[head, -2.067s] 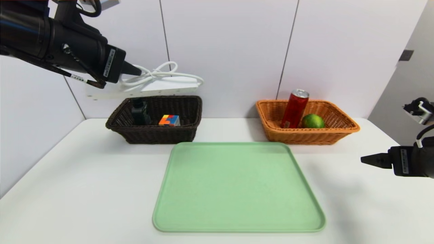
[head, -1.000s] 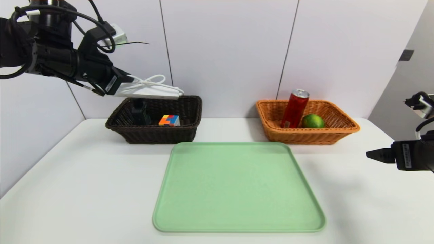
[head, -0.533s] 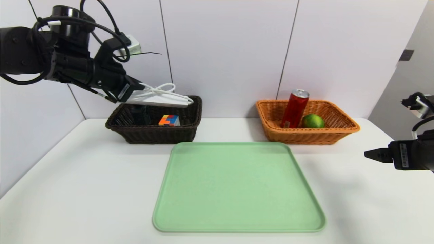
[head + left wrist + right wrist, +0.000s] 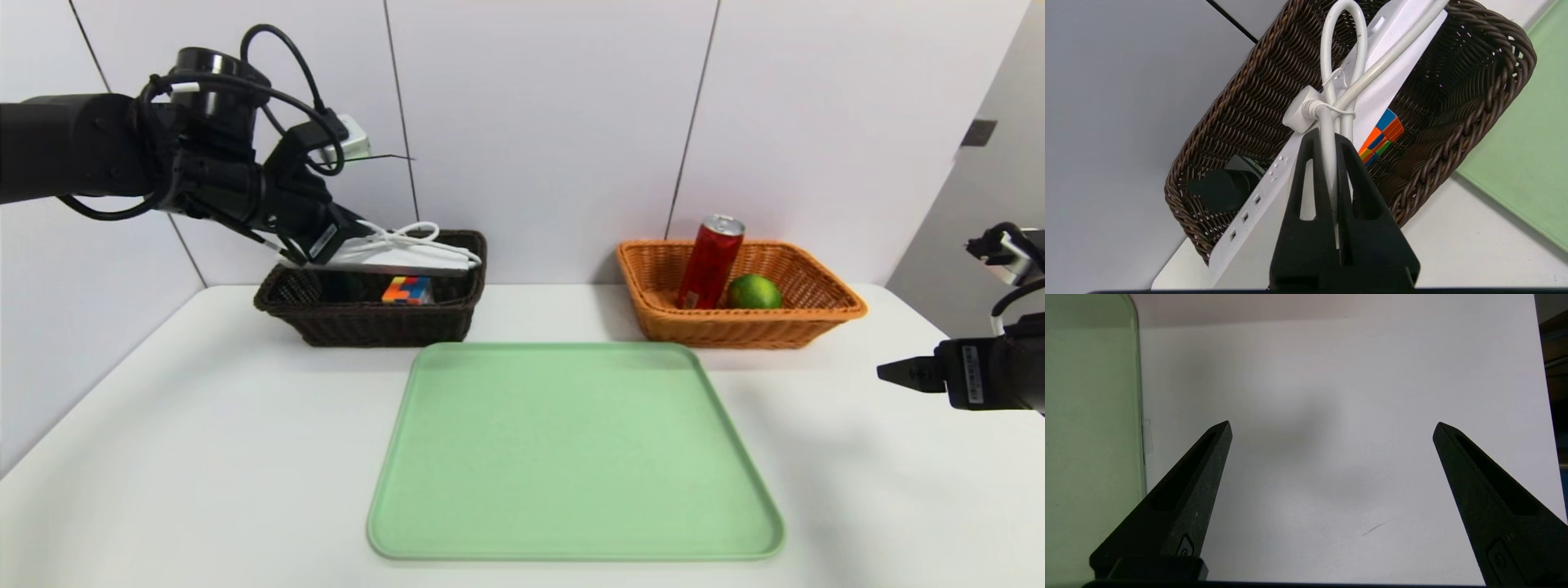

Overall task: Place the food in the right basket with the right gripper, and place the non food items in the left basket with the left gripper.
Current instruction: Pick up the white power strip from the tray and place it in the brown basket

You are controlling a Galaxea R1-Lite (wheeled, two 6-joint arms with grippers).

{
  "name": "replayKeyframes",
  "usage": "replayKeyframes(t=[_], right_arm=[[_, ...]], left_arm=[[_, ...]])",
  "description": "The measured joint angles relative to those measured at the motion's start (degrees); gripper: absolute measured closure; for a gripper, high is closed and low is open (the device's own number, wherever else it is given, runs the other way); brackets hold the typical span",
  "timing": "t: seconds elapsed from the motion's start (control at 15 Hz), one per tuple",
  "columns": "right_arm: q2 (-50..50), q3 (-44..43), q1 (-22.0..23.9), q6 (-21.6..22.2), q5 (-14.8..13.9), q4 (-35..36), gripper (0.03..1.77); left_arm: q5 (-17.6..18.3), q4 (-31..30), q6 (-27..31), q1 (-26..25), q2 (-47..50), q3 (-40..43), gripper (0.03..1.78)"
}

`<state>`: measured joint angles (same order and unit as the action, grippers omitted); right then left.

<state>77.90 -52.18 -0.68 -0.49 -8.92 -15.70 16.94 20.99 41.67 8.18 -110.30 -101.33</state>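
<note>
White tabletop: left end effector [image 4: 1331,141] pinches smooth power strip's [image 4: 1274,171] cable over dark wicker basket [image 4: 1478,106].

Bright, even light falls from above onto the white table [image 4: 204,425], with no glare anywhere; the green tray [image 4: 571,457] casts almost no shadow. A soft grey smudge of shadow lies on the table under the right gripper [image 4: 1331,428] (seen from its wrist). Everything looks sharp, edges barely bent

Two baskets [image 4: 371,322], one tray [image 4: 571,457], one can [image 4: 709,263], one lime [image 4: 753,292]
</note>
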Motion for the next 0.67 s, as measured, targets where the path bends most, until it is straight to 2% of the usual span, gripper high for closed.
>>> replayKeyframes(t=[0.6,0.67], right_arm=[[0.55,-1.13,0.0,-0.02,0.02,-0.45,0.1],[0.63,-1.13,0.0,-0.04,0.0,-0.37,0.1]], left_arm=[[-0.63,-1.43,0.09,0.06,-3.01,-0.1,1.71],[-0.9,-2.15,0.04,0.11,-3.18,-0.18,1.54]])
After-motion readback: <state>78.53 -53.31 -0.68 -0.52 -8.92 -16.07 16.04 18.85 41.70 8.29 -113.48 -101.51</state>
